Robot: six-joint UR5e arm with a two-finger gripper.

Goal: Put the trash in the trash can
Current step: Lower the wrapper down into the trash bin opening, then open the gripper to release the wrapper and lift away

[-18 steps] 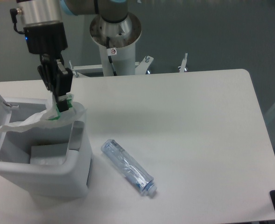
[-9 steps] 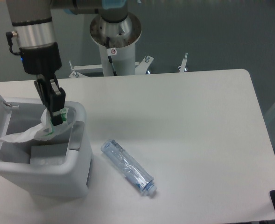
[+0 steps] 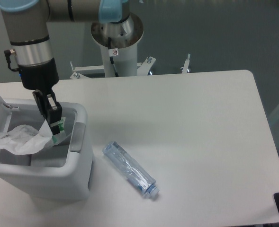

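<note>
Table (image 3: 186, 123): white, bears all items.
Trash can (image 3: 77, 165): at 8 o'clock, lid open.
Wrapper (image 3: 16, 139): inside the can's opening, not yet released.
Bottle (image 3: 130, 170): at 6 o'clock, on the table, remaining.
Gripper (image 3: 54, 125): jaws pinching the wrapper's edge.

Plain white desk (image 3: 186, 123) with rounded corners, dark grey floor (image 3: 215, 33) behind it, pretty even lighting and soft shadows.
</note>
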